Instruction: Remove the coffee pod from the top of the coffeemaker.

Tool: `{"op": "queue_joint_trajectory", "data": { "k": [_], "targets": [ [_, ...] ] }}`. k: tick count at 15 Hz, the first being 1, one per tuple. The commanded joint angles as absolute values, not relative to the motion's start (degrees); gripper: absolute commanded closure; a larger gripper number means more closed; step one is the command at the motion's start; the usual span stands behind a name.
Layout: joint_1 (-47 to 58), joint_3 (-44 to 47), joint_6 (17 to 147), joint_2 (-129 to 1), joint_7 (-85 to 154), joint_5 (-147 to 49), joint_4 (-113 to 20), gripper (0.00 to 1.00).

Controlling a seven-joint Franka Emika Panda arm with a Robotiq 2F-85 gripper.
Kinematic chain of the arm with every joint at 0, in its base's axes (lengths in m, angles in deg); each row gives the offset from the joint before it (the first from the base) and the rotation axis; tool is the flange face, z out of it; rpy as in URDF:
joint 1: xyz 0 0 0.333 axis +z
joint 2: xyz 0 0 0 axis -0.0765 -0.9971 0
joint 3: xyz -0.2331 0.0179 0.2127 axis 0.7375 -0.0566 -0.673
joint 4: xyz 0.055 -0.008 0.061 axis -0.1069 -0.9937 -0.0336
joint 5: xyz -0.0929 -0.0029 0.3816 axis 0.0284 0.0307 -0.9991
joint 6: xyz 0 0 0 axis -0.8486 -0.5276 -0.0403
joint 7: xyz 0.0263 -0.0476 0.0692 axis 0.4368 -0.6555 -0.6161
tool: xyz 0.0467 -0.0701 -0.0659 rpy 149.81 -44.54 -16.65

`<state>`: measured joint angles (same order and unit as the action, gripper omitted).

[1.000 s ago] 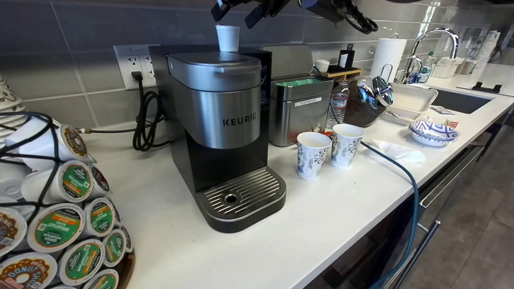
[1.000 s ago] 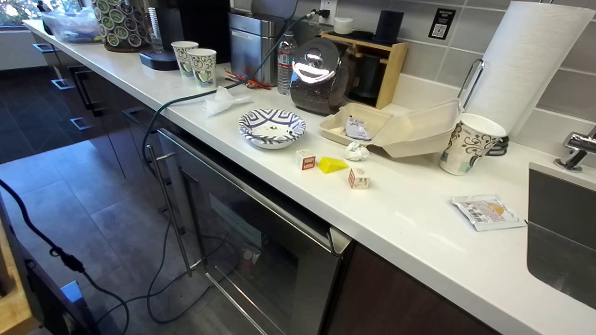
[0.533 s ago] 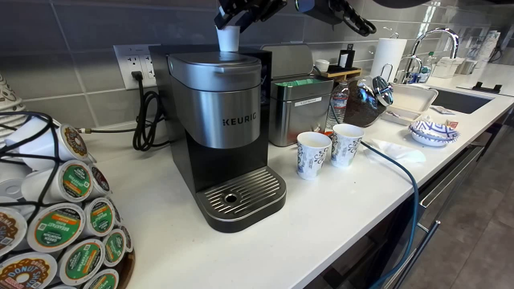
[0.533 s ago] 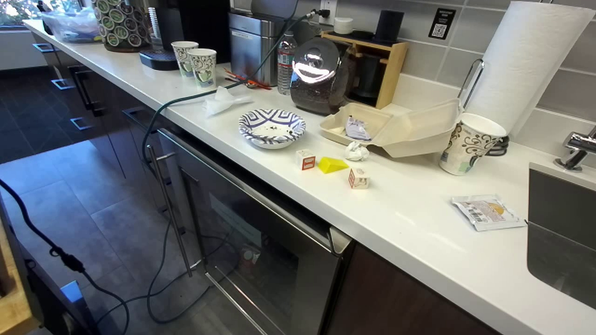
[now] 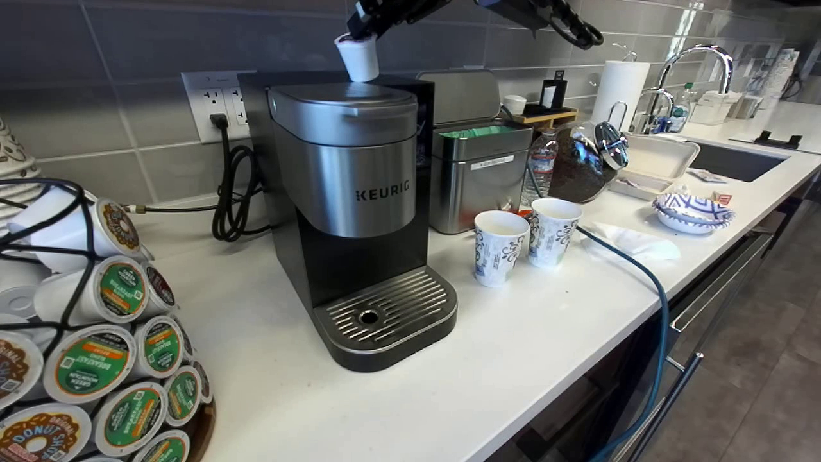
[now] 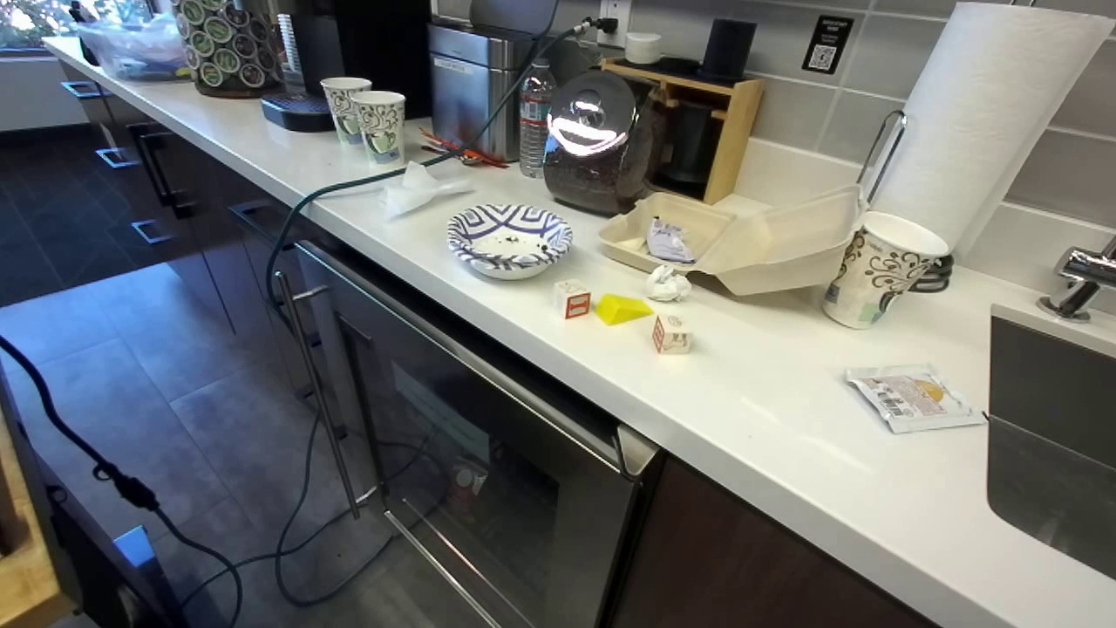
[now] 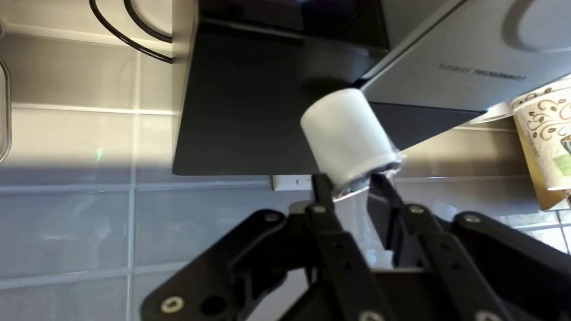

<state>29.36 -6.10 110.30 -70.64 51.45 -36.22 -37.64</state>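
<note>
The white coffee pod (image 5: 360,59) is tilted above the silver-and-black coffeemaker (image 5: 351,205).

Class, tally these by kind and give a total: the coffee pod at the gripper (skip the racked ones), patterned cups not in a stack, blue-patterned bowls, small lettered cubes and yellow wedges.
Coffee pod: 1
Patterned cups: 3
Blue-patterned bowl: 1
Lettered cubes: 2
Yellow wedge: 1
Total: 8

There are two cubes (image 6: 670,336), one wedge (image 6: 622,310), one coffeemaker (image 5: 353,173) and perhaps two bottles (image 5: 544,165).

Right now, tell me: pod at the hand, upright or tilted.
Tilted: in an exterior view, the pod leans, its top offset toward the picture's left.
</note>
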Motion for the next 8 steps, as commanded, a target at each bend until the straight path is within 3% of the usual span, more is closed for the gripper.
{"op": "queue_joint_trajectory", "data": {
  "k": [1, 8],
  "targets": [
    [29.6, -6.1, 108.8, -65.7, 52.3, -36.4, -41.8, 1.00],
    [29.2, -6.5, 107.1, -62.2, 54.8, -38.5, -45.3, 1.00]
  ]
}}
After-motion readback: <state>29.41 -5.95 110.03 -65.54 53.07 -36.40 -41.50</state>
